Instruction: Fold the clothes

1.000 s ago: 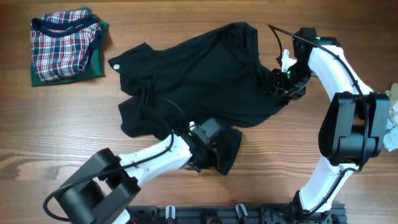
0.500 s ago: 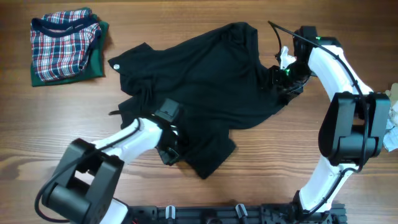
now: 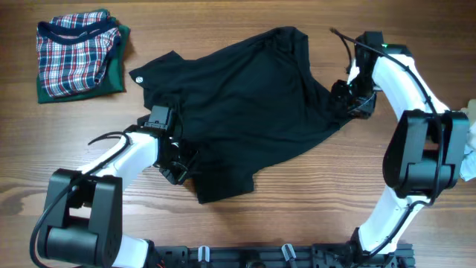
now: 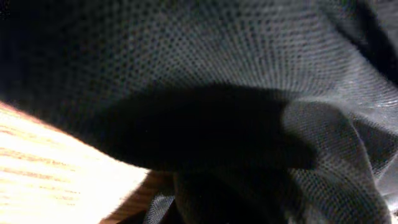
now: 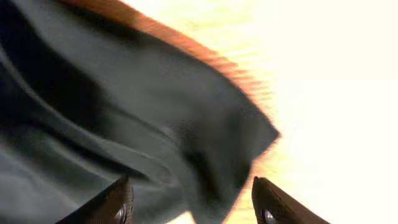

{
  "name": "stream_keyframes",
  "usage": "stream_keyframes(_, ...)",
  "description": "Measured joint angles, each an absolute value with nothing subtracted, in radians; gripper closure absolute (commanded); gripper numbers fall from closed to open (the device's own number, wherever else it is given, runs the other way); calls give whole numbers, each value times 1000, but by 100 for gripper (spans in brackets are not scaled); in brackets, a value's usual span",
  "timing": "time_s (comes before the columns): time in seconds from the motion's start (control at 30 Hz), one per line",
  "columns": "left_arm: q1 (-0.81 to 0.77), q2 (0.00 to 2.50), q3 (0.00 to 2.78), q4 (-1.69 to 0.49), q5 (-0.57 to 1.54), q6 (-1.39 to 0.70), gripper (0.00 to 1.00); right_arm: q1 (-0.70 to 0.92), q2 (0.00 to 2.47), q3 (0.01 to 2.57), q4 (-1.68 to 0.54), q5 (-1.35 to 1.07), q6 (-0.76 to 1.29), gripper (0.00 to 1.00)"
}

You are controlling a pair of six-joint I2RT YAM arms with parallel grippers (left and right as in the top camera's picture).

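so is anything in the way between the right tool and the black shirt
Nothing visible does. The right tool has its fingers spread, with the edge of the black shirt directly ahead of them. The folded plaid pile sits far off across the table.

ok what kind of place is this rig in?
Probably a lab bench for folding trials: left arm and right arm at a wood table, a loose black shirt, a folded plaid pile in the corner.

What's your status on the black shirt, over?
Right gripper open at edge of black shirt. Left gripper shut on the cloth, gripping it. Shirt bunched, unfolded. Plaid pile off to the side, not in the way.
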State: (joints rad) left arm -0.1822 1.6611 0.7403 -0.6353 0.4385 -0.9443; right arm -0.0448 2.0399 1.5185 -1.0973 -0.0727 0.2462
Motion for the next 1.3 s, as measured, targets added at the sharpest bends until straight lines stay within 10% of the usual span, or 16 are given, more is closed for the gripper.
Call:
stream_keyframes(0.8, 323, 1651, 759, -611, 350, -894, 91, 117, 2040, 1382, -1008, -164, 185, 49)
stream_keyframes(1.3, 333, 1651, 761, -607, 371, -824, 80, 421, 1796, 1354, -1080, 36, 140, 44)
